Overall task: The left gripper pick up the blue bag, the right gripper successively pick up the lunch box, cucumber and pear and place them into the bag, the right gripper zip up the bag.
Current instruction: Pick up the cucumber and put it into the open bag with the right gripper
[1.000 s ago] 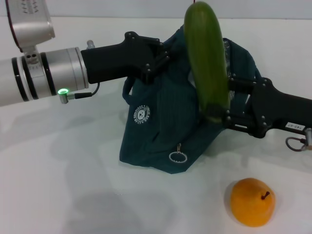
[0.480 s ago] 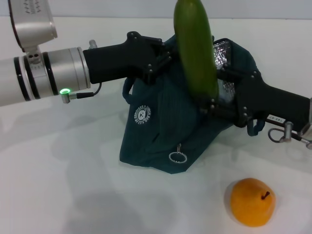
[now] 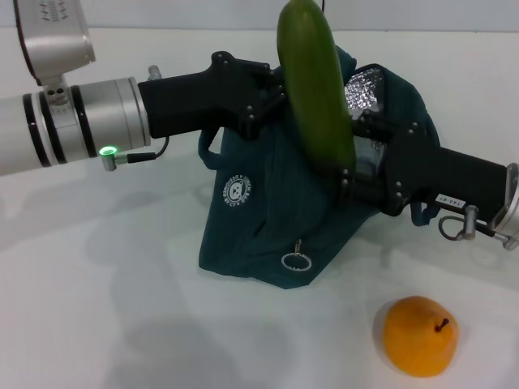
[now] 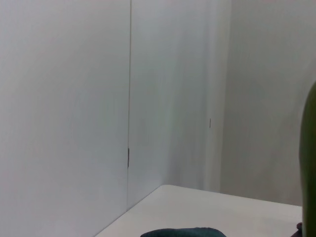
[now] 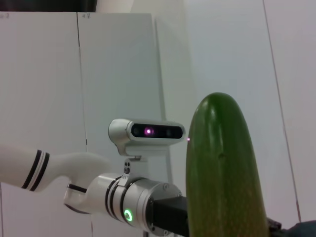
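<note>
Cucumber (image 3: 315, 89) is held clamped at its lower end in the right claw (image 3: 350, 172), long axis near upright, above the blue bag (image 3: 276, 219) mouth gripped by the left claw (image 3: 272, 93); pear (image 3: 420, 335) lies on table (image 3: 97, 308).

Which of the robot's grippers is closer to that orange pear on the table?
Right. The right gripper, holding the cucumber, is above the pear; the left gripper grips the bag farther back.

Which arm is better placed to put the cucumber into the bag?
Right. The right gripper already holds the cucumber upright above the blue bag; the left gripper is busy holding the bag's top edge.
</note>
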`<state>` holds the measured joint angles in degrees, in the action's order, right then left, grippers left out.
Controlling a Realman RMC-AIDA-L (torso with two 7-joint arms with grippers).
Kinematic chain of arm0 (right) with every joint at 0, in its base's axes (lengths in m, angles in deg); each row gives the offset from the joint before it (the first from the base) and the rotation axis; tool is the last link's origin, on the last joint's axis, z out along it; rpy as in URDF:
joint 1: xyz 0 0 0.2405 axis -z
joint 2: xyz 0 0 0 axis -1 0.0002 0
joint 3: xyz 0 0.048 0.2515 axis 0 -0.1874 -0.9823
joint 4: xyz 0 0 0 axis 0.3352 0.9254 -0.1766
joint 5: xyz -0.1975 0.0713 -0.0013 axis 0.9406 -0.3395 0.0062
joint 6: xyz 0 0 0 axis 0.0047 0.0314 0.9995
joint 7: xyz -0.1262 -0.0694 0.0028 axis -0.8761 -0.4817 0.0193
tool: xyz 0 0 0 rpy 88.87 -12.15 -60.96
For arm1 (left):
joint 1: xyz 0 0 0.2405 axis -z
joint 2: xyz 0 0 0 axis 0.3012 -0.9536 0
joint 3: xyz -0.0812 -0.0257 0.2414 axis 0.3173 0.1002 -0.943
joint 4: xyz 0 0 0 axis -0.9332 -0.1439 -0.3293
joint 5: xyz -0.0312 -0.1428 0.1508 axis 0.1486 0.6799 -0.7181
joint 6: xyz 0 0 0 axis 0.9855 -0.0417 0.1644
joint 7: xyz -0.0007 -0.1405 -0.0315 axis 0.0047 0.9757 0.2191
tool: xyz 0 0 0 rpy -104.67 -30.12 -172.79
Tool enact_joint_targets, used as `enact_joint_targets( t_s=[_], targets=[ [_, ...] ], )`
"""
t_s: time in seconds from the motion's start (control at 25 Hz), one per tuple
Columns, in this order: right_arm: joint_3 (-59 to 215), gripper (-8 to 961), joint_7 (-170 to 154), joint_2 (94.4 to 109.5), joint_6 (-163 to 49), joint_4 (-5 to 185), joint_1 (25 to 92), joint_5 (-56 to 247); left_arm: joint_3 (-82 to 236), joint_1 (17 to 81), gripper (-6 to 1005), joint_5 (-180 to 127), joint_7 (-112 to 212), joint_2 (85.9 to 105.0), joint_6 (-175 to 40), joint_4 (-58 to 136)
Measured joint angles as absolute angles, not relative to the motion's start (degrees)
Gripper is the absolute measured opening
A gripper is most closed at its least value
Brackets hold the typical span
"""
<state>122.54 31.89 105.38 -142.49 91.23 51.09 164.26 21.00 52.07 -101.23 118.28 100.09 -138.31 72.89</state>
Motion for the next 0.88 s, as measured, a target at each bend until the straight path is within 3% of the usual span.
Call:
enact_joint_targets(
  t_s=[0.52,0.88],
  targets=[
    [122.6,686,31.7,105.38,-142.8,91.2,51.3,163.7,20.2,52.1,86,-101.2,118.3,100.07,-138.2,72.9],
    [122.5,766,29.2,105.38,-144.5,91.7,52.7,160.8,20.2,52.2,87,-101.2,118.5,99.94,-138.3,72.9]
  ],
)
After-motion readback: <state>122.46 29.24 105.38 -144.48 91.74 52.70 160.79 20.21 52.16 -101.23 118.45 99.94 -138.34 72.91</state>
